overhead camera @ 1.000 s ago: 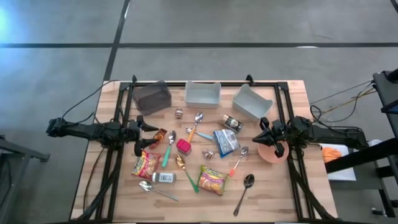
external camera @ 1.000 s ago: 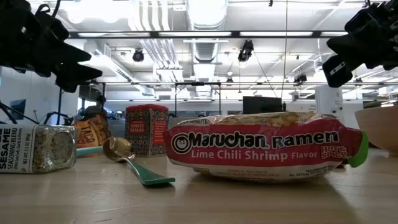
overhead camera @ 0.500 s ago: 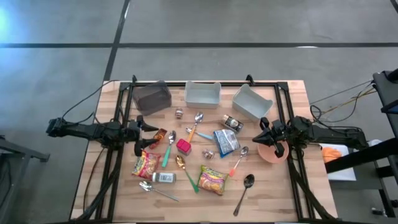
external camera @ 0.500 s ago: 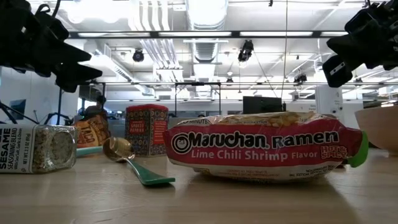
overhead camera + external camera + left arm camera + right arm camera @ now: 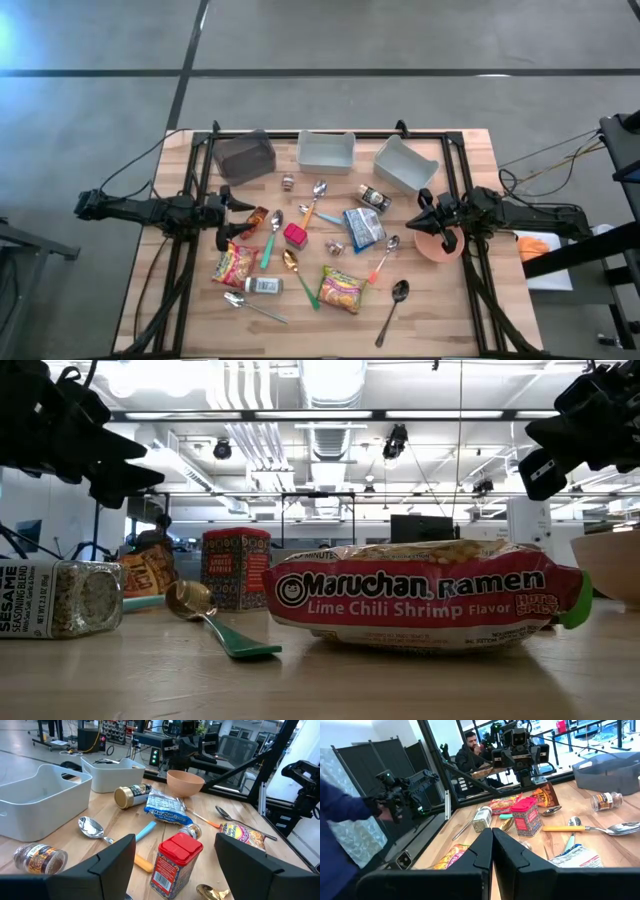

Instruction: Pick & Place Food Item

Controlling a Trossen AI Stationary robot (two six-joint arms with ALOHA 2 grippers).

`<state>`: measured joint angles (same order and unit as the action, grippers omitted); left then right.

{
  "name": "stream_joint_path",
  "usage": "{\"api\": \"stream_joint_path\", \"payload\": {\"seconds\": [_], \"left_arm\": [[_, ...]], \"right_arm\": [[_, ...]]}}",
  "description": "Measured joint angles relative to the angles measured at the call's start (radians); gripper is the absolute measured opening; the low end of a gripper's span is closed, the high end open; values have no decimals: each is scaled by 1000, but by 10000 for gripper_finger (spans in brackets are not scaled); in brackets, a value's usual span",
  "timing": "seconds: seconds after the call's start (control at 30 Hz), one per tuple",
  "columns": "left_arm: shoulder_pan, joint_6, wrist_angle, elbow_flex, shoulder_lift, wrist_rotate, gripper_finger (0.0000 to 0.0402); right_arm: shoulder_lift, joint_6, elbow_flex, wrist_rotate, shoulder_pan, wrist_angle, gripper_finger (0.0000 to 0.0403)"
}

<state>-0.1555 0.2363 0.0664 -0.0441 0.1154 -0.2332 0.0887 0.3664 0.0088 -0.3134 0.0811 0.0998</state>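
Food items lie scattered on the wooden table [image 5: 470, 150]. There is a Maruchan ramen packet [image 5: 341, 289] [image 5: 420, 595], a second ramen packet [image 5: 234, 265], a blue ramen packet [image 5: 363, 228] [image 5: 167, 809], a red tin [image 5: 295, 235] [image 5: 177, 860] and a sesame jar [image 5: 262, 285] [image 5: 60, 598]. My left gripper [image 5: 228, 207] [image 5: 175, 847] hovers open at the table's left side, pointing level toward the red tin with nothing between its fingers. My right gripper [image 5: 421, 213] [image 5: 492, 837] hovers shut at the right side, just above a tan bowl [image 5: 440, 245].
A dark grey bin [image 5: 245, 155] and two white bins [image 5: 326, 150] [image 5: 405, 163] stand along the far edge. Several spoons [image 5: 393, 305], spice jars [image 5: 375, 197] and a snack bag [image 5: 255, 217] lie among the food. A person [image 5: 470, 750] sits beyond the table's left side.
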Motion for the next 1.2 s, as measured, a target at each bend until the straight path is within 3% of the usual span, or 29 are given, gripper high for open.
{"api": "stream_joint_path", "payload": {"seconds": [0.07,0.33,0.5,0.63,0.87,0.93,1.03,1.1,1.2], "left_arm": [[0,62,-46,6,0,-2,278],[8,225,-494,0,6,-10,278],[10,323,-503,-14,28,-10,278],[25,282,-469,-93,86,-10,278],[118,233,-110,-355,236,-10,278],[145,249,-21,-430,276,2,278],[174,290,106,-527,327,17,278],[191,372,196,-572,349,17,278],[213,445,295,-611,370,17,278]], "right_arm": [[0,0,0,0,0,0,8],[0,0,0,0,0,0,8],[0,-35,0,14,0,4,8],[1,-57,0,236,0,71,8],[5,101,-1,805,3,450,8],[3,50,1,793,3,502,8],[8,-80,48,571,2,468,8],[18,-133,111,456,2,383,8],[53,-138,258,451,2,131,8]]}}
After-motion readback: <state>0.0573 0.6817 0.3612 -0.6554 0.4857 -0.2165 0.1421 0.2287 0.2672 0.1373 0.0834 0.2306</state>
